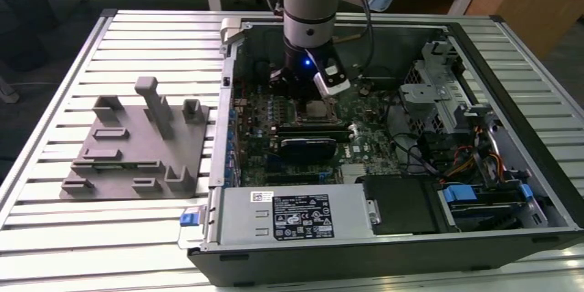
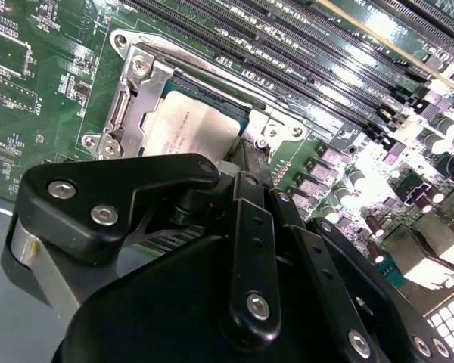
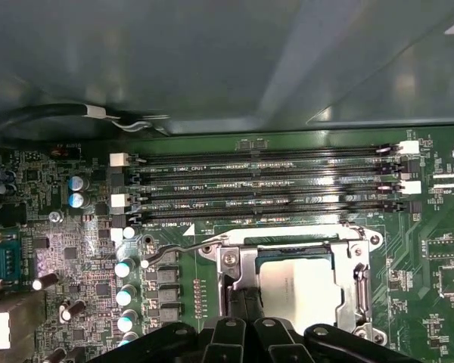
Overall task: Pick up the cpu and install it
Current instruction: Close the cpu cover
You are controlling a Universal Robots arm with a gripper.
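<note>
The cpu [image 3: 299, 291], a silver-grey square chip, lies flat inside the open metal-framed socket [image 3: 231, 261] on the green motherboard. In the second wrist view the cpu [image 2: 189, 128] rests within the socket frame [image 2: 136, 98], partly hidden by the black linkage. My gripper [image 3: 244, 302] has its two dark fingers drawn together, tips down at one edge of the chip; the gripper [image 2: 246, 155] holds nothing that I can see. In the exterior view the arm reaches into the open computer case, with the gripper [image 1: 310, 94] just above the cpu [image 1: 316, 107].
Several memory slots [image 3: 265, 185] run beside the socket, and its thin latch lever [image 3: 174, 253] lies alongside. A grey plastic fixture block [image 1: 137, 148] sits on the slatted table at the exterior view's left. The power supply [image 1: 292, 213] and drive bays [image 1: 456, 121] crowd the case.
</note>
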